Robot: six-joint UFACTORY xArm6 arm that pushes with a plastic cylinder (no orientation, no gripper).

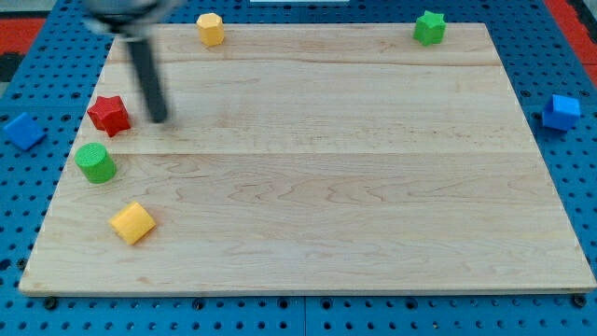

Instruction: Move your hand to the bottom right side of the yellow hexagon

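The yellow hexagon (210,28) sits at the top edge of the wooden board (317,177), left of the middle. My tip (159,119) is blurred by motion and lies below and to the left of the hexagon, well apart from it. The tip is just right of the red star (108,114).
A green cylinder (95,162) and a yellow cube (132,222) lie near the board's left edge. A green star (429,27) sits at the top right. Blue blocks lie off the board, one at the left (23,130) and one at the right (561,111).
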